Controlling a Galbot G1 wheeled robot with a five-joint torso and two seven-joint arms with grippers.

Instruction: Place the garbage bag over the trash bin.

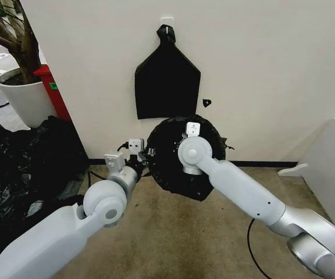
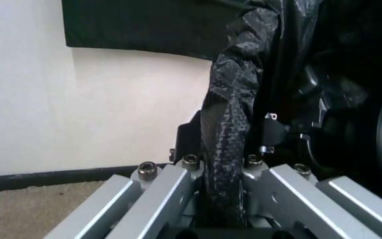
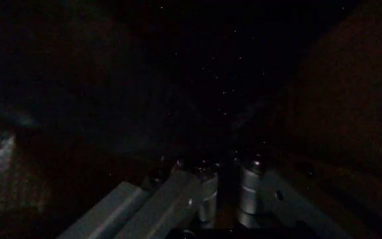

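My left hand (image 2: 223, 172) pinches a fold of the thin, wrinkly black plastic garbage bag (image 1: 168, 152) at its rim by the wall, while my right hand (image 3: 226, 172), fingers nearly together, reaches inside it.

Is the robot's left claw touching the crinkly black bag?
Touching. In the left wrist view, a fold of the garbage bag runs down between the left gripper's two fingers, which are shut against it on both sides.
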